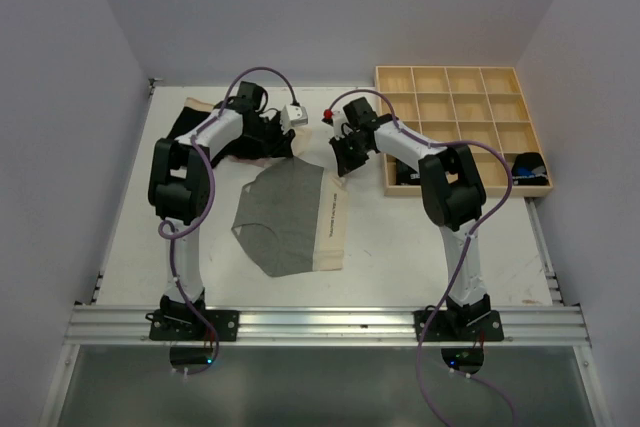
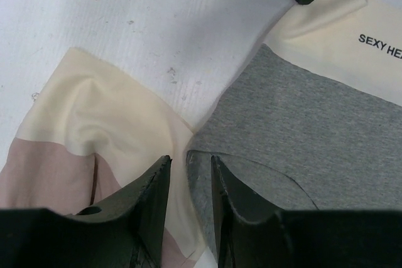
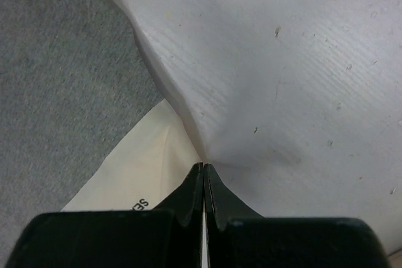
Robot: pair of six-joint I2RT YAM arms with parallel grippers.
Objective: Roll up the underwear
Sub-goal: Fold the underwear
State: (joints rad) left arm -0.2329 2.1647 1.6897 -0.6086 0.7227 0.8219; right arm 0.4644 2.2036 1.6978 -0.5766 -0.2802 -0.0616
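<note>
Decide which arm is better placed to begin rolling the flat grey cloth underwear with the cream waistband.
Right, probably: the right gripper is shut on a corner of the cream waistband of the grey cloth underwear, tenting it. The left gripper is open over the cloth's edge, holding nothing.

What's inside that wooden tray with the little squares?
Most squares of the wooden tray look empty. A dark bundle sits in its near right corner. The right arm covers some near-left squares, so those can't be checked.
</note>
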